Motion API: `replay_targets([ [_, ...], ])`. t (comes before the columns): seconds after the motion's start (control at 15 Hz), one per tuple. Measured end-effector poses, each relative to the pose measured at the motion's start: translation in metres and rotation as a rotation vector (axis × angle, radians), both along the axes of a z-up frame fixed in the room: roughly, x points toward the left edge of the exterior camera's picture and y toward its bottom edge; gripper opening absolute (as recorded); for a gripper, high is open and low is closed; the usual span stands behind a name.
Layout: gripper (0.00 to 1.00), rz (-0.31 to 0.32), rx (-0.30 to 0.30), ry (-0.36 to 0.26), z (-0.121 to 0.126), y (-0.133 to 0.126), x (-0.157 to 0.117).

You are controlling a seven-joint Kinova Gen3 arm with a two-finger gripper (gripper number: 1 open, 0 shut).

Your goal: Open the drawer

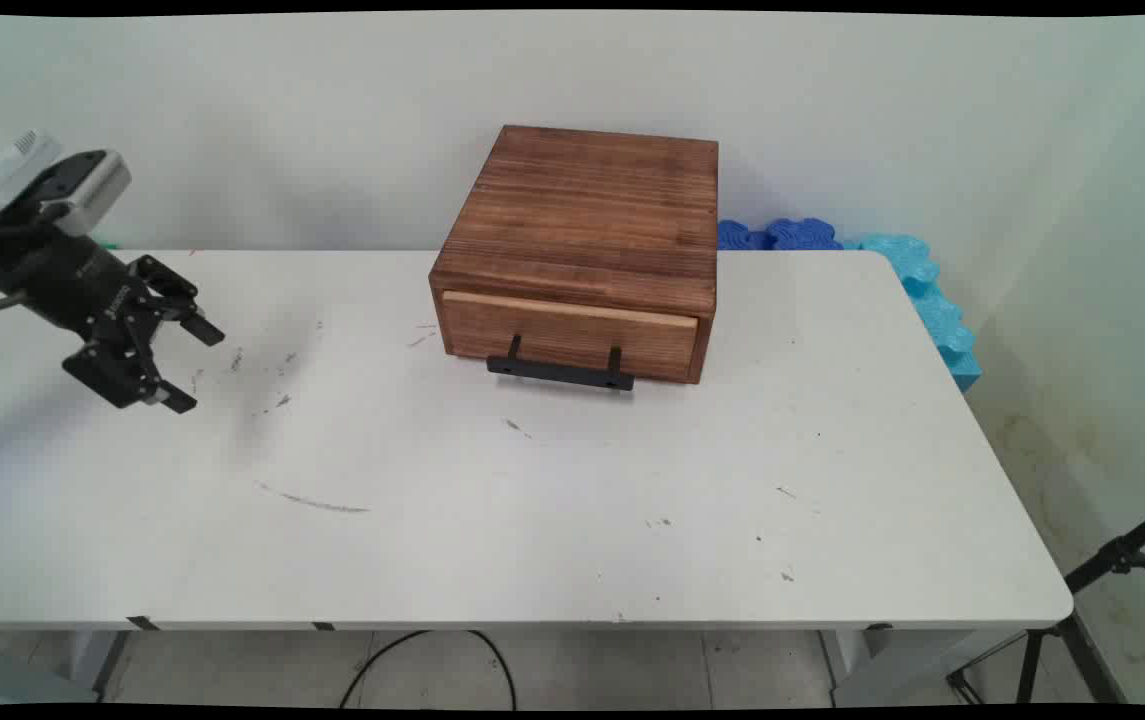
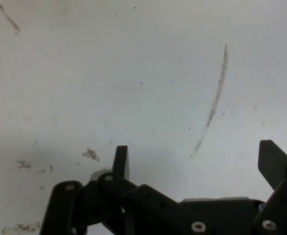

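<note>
I have the end effector (image 1: 187, 365) spread and holding nothing, hovering over the bench's (image 1: 532, 520) left edge, well apart from the drawer box (image 1: 577, 250).

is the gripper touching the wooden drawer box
Apart. In the main view, bare white table lies between the open gripper at left and the wooden drawer box.

A brown wooden drawer box (image 1: 580, 245) sits at the table's far edge. Its drawer is closed, with a black handle (image 1: 560, 371) in front.

Main high front; hand cam downward.
</note>
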State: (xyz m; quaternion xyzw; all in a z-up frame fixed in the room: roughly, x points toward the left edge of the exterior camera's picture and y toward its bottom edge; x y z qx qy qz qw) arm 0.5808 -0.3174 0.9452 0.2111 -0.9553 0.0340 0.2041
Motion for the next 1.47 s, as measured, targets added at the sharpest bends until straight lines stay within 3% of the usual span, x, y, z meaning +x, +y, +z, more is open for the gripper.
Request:
replay_targets([
  [0.6,1.0,-0.026,-0.064,-0.019,-0.008,-0.034,-0.053],
  [1.47,1.0,-0.112,-0.156,-0.024,-0.029,-0.098,-0.187],
])
